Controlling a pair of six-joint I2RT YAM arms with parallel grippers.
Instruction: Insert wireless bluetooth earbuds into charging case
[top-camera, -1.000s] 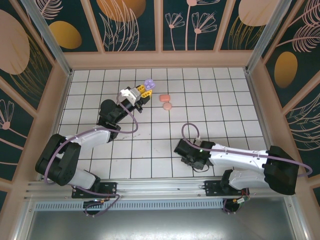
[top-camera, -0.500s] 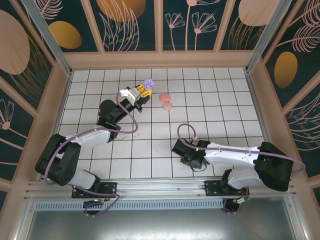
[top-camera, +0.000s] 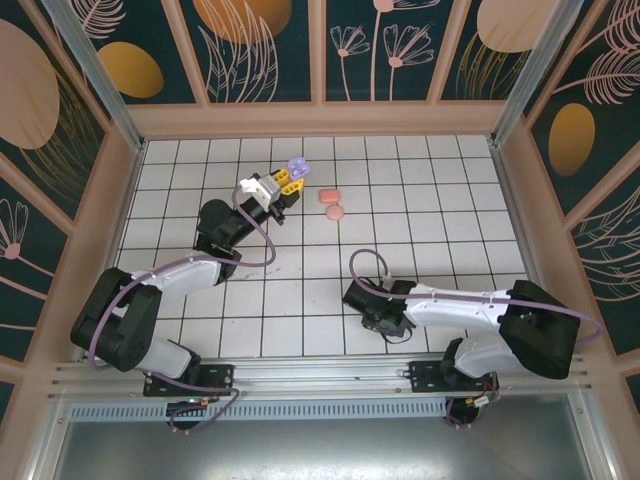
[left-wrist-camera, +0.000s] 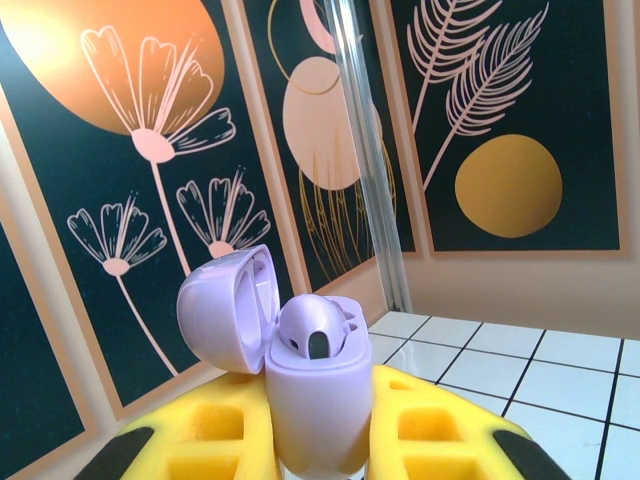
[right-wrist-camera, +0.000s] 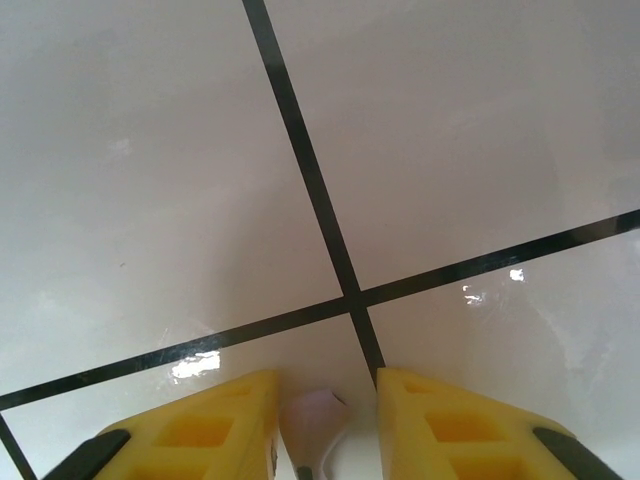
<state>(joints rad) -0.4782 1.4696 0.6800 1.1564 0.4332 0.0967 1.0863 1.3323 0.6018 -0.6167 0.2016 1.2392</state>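
My left gripper (top-camera: 285, 181) is raised over the far middle of the table, shut on an upright purple charging case (left-wrist-camera: 320, 400). The case's lid (left-wrist-camera: 225, 310) is flipped open to the left, and one purple earbud (left-wrist-camera: 312, 328) sits in a socket. From above, the case (top-camera: 296, 166) sticks out past the yellow fingers. My right gripper (top-camera: 373, 317) points down at the tiles near the front. In the right wrist view, a small pale purple earbud (right-wrist-camera: 315, 420) lies between the yellow fingers (right-wrist-camera: 200, 425). It rests against the left finger, with a gap to the right one; the gripper (right-wrist-camera: 325, 400) is open.
Two shut pink-peach cases (top-camera: 331, 195) (top-camera: 336, 211) lie side by side just right of the left gripper. The white tiled table (top-camera: 450, 220) is ringed by low tan walls and patterned panels. A cable loops above the right wrist (top-camera: 365, 262).
The right arm has lowered slightly toward the front tiles and its jaws have narrowed around the earbud. The left arm and its case have not moved.
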